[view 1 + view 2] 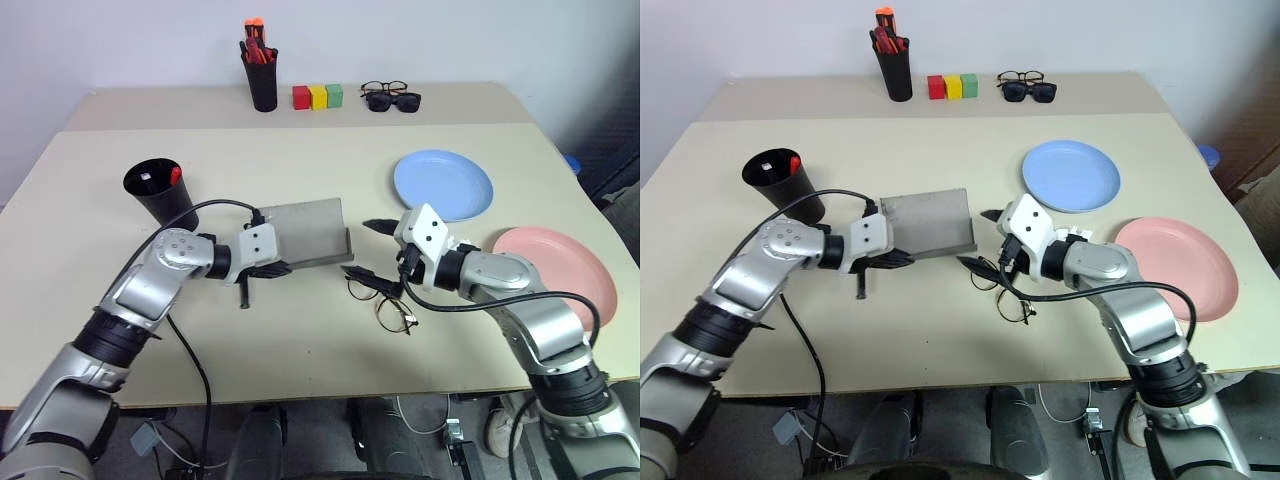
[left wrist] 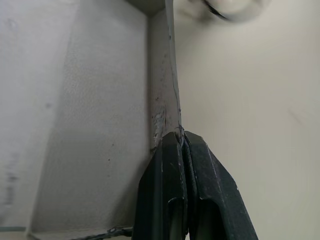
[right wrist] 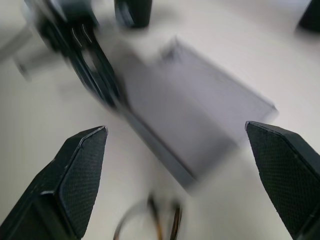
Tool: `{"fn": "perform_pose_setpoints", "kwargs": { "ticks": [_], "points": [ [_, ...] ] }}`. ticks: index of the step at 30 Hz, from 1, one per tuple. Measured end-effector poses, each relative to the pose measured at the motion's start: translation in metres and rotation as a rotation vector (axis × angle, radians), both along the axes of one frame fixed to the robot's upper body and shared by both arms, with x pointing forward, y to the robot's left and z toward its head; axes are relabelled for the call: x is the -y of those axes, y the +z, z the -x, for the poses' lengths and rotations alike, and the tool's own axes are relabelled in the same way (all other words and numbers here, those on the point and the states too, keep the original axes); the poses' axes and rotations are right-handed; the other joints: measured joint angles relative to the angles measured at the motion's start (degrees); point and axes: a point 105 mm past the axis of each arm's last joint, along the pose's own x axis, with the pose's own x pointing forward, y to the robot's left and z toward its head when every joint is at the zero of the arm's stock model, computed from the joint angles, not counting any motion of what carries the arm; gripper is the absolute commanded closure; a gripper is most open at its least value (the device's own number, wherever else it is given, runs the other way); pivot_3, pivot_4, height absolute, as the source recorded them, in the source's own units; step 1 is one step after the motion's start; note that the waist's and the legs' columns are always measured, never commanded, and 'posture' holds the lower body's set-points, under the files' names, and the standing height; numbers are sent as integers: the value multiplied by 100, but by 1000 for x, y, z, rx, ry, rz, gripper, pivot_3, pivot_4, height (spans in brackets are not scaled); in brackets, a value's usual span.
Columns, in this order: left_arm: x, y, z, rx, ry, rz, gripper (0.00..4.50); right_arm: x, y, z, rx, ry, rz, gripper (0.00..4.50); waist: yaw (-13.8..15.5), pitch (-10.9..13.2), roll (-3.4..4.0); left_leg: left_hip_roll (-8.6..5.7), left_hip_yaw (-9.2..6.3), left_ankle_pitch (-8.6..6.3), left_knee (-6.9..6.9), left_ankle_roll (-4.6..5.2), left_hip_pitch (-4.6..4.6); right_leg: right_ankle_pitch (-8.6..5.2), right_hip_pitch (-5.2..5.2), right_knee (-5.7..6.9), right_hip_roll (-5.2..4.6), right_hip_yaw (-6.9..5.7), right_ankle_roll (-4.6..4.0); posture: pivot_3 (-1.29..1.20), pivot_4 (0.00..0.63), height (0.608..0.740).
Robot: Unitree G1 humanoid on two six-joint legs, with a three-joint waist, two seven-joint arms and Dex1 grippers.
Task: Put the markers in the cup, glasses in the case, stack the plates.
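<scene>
The grey case (image 1: 305, 235) lies open in the middle of the table. My left gripper (image 1: 274, 268) is at its near left edge, shut on the case's thin wall (image 2: 167, 100). Just right of the case, my right gripper (image 1: 369, 252) stands open and holds nothing. The wire-framed glasses (image 1: 390, 305) lie on the table just below it. The black cup (image 1: 160, 192) stands at the left with a red-capped marker (image 1: 175, 176) inside. The blue plate (image 1: 443, 183) and the pink plate (image 1: 555, 265) lie apart on the right.
Along the back edge stand a black pen holder (image 1: 262, 78) with red-orange pens, three coloured blocks (image 1: 318, 96), and two more pairs of glasses (image 1: 392, 98). A cable loops from my left arm over the table near the case.
</scene>
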Motion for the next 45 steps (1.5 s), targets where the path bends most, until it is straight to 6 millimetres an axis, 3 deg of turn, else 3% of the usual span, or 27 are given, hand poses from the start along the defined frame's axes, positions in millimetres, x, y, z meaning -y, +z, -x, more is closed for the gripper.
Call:
{"fn": "perform_pose_setpoints", "kwargs": {
  "ticks": [3,6,11,14,21,31,34,37,39,40,42,45],
  "points": [
    [-2,3,10,-56,-62,10,3358,11,-8,5,-66,-14,84,0,-9,0,0,0,3,-1,6,2,-2,-1,0,-1,0,2,-2,0,150,740],
    [-3,5,11,-58,-75,12,1755,23,-17,6,-132,-52,139,0,-18,0,1,1,2,-2,6,4,-1,-1,0,1,2,2,-1,0,150,740],
    [-5,10,2,26,-35,25,1755,34,-35,13,-227,-86,177,0,-37,1,0,1,3,-3,8,6,-1,0,0,3,2,2,1,0,150,740],
    [-9,17,0,51,2,69,1683,36,-40,14,-243,-96,190,833,-52,1,1,1,3,-4,8,7,1,0,-1,6,3,2,3,0,150,740],
    [-26,8,10,28,143,163,1683,35,-42,14,-254,-106,191,4347,-44,0,0,2,2,-4,10,8,1,0,0,6,2,2,4,0,150,740],
    [-57,5,23,32,380,278,1683,27,-32,14,-168,-30,201,4434,-50,0,0,3,3,-4,9,8,4,0,0,7,2,2,3,0,150,740],
    [-71,3,26,37,457,291,1683,12,-8,11,-82,47,183,4434,-61,2,2,4,4,-4,9,8,5,0,-1,7,3,2,3,0,150,740],
    [-88,1,30,50,538,299,1683,-26,47,-6,113,133,90,4434,-154,7,11,7,5,-4,7,8,8,5,-6,12,4,1,-4,0,150,740],
    [-96,1,33,57,576,305,1683,-51,75,-13,209,193,62,4434,-173,4,7,9,4,-4,4,8,10,5,-5,14,5,-1,-4,0,150,740],
    [-97,2,33,56,584,306,1683,-58,79,-15,231,211,62,4434,-169,4,7,8,4,-4,1,8,9,5,-5,12,5,-1,-3,0,150,740],
    [-100,3,34,64,601,307,1683,-75,71,-21,221,243,79,4434,-123,2,3,8,3,-4,-1,8,5,4,-5,9,3,-1,-2,0,150,740],
    [-101,9,36,80,615,325,1683,-99,38,-33,143,258,123,4434,-119,3,4,7,6,-5,-1,8,5,9,-7,8,2,0,5,0,150,740]
  ]
}}
